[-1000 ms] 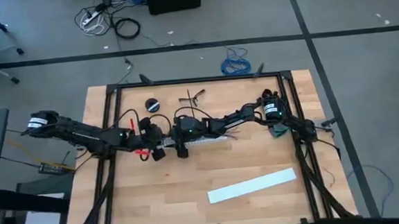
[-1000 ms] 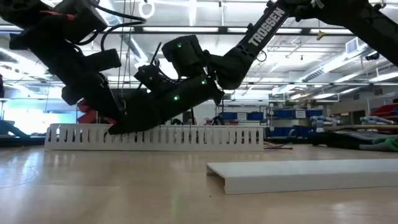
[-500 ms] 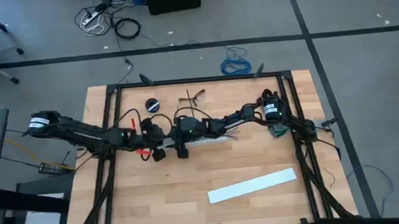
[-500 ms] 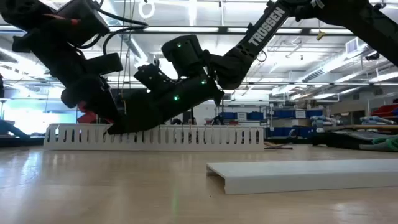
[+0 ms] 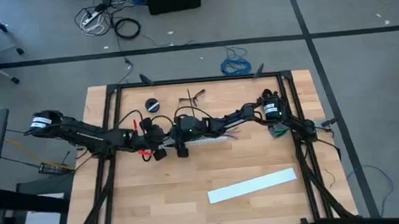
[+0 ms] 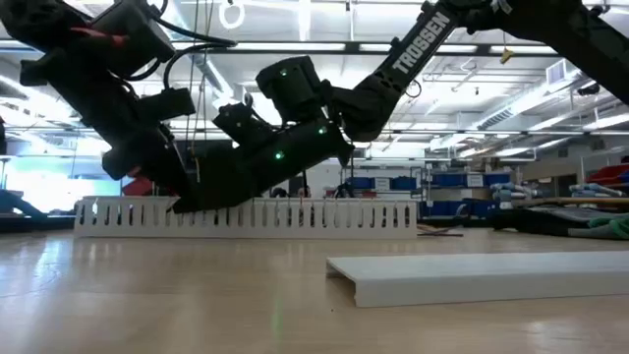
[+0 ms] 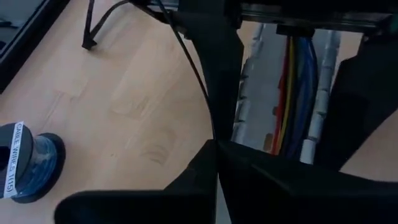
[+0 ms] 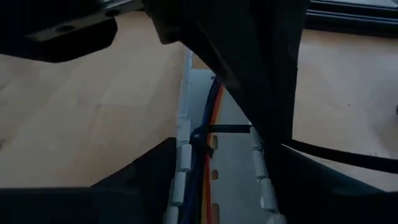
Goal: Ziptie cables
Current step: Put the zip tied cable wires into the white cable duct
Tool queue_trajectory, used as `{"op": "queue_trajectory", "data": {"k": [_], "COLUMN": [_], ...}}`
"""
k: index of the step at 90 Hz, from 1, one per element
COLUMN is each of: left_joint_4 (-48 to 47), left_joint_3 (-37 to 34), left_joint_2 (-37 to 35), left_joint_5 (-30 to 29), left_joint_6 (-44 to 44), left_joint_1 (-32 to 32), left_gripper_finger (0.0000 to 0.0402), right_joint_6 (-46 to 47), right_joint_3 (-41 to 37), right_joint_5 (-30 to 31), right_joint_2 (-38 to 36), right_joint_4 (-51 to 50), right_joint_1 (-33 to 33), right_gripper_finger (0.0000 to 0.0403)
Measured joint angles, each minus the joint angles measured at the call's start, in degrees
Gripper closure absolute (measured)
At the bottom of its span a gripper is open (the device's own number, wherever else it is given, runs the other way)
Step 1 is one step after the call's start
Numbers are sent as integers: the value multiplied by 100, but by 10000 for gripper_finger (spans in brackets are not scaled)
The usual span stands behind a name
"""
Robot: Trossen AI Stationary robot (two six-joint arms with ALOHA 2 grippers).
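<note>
Roughly mid-table, both arms met over the duct (image 5: 208,142), a white slotted strip lying left to right on the table (image 5: 255,115).

Left gripper (image 5: 161,148): came in from the frame's left and sat at the duct's left end. In its wrist view the fingers (image 7: 261,186) were pressed together, with only a thin seam between them. A thin black strand ran into that seam. In the right wrist view the tie (image 8: 214,130) ended against this gripper's dark body, so the strand was read as the tie's tail, pinched.

Right gripper (image 5: 181,145): reached in from the frame's right, just beside the left one, nearly touching it. Its fingers (image 8: 134,177) stood wide, one on each side of the duct, with the channel between them. Could not tell whether they touched the duct walls.

Cables (image 7: 292,87): lay lengthwise in the duct's channel, red, yellow and blue strands side by side. The black tie looped across them near the left end. In the high view, loose ends spilled out near the duct's right end, under the right arm.

Low view: both grippers tilted down onto the duct's left part, tips at the top edge of its teeth.

Other items: lid (image 5: 251,185), a flat white strip at lower right of the table, well apart from the duct. Spool (image 5: 152,104) stood above the grippers toward the table's upper edge.
</note>
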Motion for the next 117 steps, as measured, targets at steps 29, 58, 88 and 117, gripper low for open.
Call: {"op": "queue_trajectory", "data": {"k": [29,58,88,117], "left_joint_4": [-5,-4,-33,-48], "left_joint_3": [-9,-9,-8,2], "left_joint_2": [7,4,-50,-76], "left_joint_5": [-14,29,278,1041], "left_joint_6": [-7,-9,72,268], "left_joint_1": [2,6,240,772], "left_gripper_finger": [401,401,401,401], "right_joint_6": [-577,-952,-1009,-1003], "right_joint_3": [0,2,11,9], "right_joint_5": [904,1414,1126,1106], "right_joint_2": [-92,-696,-959,-955], "right_joint_4": [-306,-1400,-1614,-1597], "right_joint_1": [137,223,364,494], "right_gripper_finger": [108,95,98,101]}}
